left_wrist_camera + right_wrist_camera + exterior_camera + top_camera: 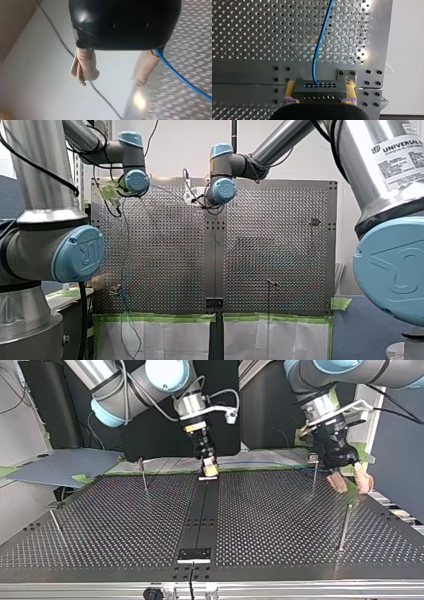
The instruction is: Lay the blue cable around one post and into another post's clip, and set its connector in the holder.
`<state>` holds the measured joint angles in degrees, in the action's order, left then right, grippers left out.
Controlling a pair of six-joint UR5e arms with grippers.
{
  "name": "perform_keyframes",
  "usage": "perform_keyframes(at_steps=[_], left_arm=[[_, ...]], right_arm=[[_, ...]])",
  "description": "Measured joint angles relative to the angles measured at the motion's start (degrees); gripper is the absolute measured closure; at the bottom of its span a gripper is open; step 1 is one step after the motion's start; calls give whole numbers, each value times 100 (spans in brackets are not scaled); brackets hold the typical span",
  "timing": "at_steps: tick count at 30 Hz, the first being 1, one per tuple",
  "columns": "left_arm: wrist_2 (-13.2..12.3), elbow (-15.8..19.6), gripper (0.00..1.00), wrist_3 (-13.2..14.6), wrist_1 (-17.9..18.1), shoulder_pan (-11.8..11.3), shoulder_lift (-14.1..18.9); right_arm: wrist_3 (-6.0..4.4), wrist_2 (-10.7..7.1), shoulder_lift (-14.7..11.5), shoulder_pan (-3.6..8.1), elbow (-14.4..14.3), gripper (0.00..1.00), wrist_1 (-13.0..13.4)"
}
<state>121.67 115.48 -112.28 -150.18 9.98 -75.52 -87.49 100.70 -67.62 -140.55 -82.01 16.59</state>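
My right gripper [320, 85] first: its yellow-padded fingers [290, 90] are clamped on the two short ends of the dark connector [318, 92]. The block's long axis lies crosswise between the fingers. Its holed face points ahead, away from the wrist and over the perforated table [257, 37]. The blue cable [318, 50] comes out of that face, rises and bends away ahead of the gripper.

In the top view, the same right gripper [208, 471] sits low at the table's far edge, on the dark centre strip. The small black block [195, 554] is at the near end of that strip, well apart from the connector.

Over to my left gripper [111, 82]: its beige-wrapped fingers [85, 65] are spread wide, with only air between them. The blue cable [180, 77] slants past just beside one finger, outside the gap. In the top view this gripper [351, 485] hangs near the far corner at the view's right, close to a thin post [313, 477] with a small head. A faint blue line seems to run along the far edge towards that post, but whether it touches the head I cannot tell.
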Motion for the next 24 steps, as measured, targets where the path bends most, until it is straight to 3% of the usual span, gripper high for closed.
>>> perform_keyframes(at_steps=[9,18,24], left_arm=[[-43,-389,0,133,-515,-143,189],[-291,-740,0,122,-964,-330,-129],[-471,-1008,0,-15,-1237,-537,-347]], right_arm=[[10,-91,28,-30,445,100,-92],[11,-390,35,-98,912,100,-254],[3,-452,40,-109,1186,100,-330]])
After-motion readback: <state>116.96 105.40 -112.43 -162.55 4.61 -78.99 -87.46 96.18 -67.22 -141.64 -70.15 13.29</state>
